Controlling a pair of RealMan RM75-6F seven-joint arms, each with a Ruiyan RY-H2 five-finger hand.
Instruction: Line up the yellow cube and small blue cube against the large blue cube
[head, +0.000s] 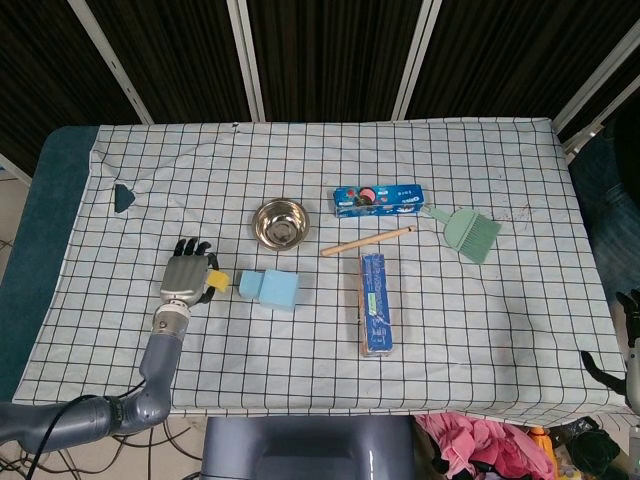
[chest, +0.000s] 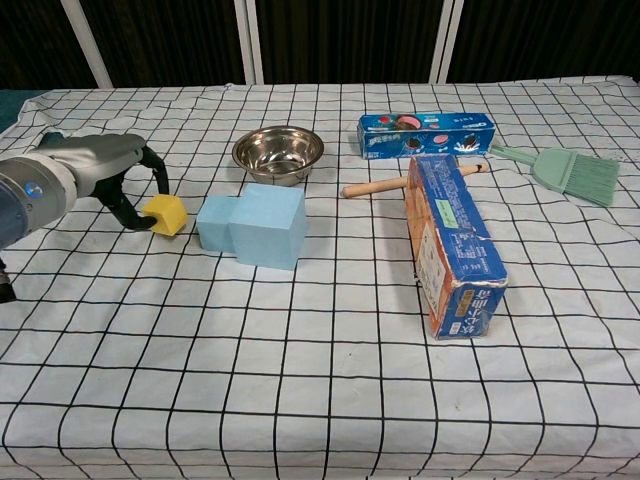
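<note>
My left hand (head: 188, 273) (chest: 100, 175) grips the yellow cube (chest: 166, 214) (head: 214, 282) low over the checked cloth, just left of the small blue cube (chest: 214, 223) (head: 249, 285). A narrow gap separates yellow from blue. The small blue cube sits flush against the left side of the large blue cube (chest: 268, 225) (head: 279, 289). Of my right hand (head: 630, 318), only dark fingers, the thumb and some of the pale shell show at the right edge of the head view; their pose is unreadable.
A steel bowl (chest: 278, 153) stands just behind the cubes. A wooden stick (chest: 378, 186), a long blue box (chest: 452, 240) and a blue cookie box (chest: 426, 133) lie to the right, a green brush (chest: 568, 171) at far right.
</note>
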